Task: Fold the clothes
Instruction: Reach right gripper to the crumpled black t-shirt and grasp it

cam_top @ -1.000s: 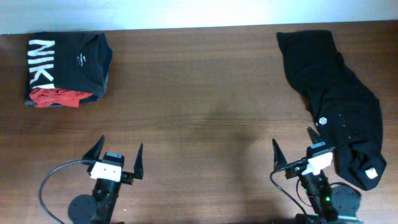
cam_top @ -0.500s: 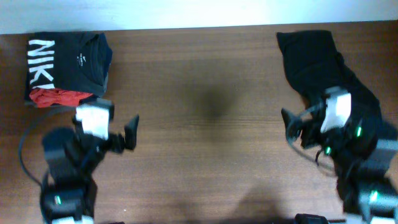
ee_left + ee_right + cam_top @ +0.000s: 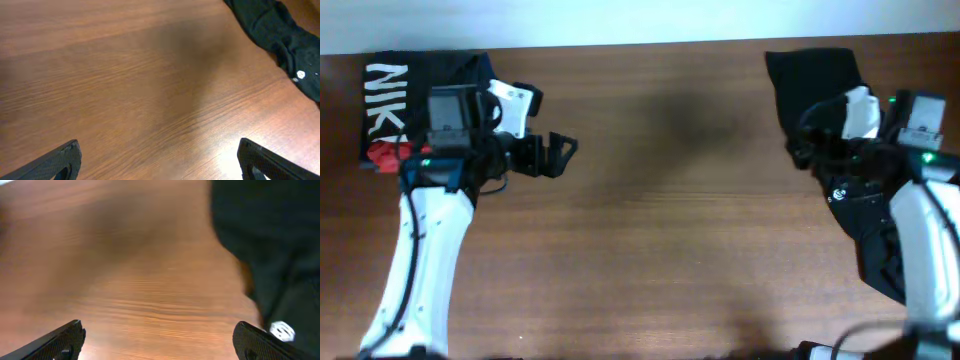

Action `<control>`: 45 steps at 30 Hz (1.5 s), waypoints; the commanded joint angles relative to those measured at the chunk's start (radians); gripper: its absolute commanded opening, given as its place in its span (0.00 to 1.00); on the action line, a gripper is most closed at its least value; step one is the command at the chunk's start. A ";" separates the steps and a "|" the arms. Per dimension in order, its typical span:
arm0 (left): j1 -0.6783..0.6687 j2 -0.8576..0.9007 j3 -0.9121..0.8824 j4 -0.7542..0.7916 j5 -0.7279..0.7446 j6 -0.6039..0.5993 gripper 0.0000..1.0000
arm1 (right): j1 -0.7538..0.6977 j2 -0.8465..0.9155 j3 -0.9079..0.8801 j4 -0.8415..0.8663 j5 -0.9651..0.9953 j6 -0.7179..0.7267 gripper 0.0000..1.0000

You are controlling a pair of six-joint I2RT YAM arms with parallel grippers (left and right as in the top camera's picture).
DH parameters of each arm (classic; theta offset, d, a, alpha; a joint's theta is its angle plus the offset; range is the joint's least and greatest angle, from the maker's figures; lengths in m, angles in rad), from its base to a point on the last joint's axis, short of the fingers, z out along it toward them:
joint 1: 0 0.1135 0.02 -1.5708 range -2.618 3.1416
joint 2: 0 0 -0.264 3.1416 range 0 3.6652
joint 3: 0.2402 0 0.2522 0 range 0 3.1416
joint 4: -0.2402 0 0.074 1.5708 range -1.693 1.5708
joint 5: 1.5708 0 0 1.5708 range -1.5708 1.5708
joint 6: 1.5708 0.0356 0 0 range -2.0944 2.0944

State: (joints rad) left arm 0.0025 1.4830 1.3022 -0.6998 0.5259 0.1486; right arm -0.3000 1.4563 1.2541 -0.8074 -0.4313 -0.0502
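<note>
Large plain black soft fabric garment (image 3: 815, 75) lay crumpled along right edge of brown wooden surface (image 3: 650, 230). Judged light and limp, prone to sag; best pinched at hem corners. Left pincer (image 3: 160, 160) and right pincer (image 3: 160, 337) both gaped wide, empty.

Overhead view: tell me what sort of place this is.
Probably a robot test bench for laundry folding: a wooden table, two robot arms, a rumpled black garment and a folded NIKE shirt.
</note>
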 commanded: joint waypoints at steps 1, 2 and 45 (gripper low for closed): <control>-0.025 0.060 0.019 0.020 0.050 0.003 0.99 | -0.128 0.117 0.015 0.019 0.042 0.066 0.87; -0.031 0.072 0.019 0.023 0.050 0.003 0.99 | -0.151 0.154 0.015 0.031 0.062 0.066 0.83; 0.282 0.117 0.072 0.113 -0.103 -0.111 0.99 | 0.342 0.348 0.808 -0.502 -0.171 -0.107 0.04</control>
State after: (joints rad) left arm 0.2111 1.6009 1.3487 -0.5797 0.4263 0.0509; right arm -0.0406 1.8423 1.9091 -1.2533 -0.5541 -0.1280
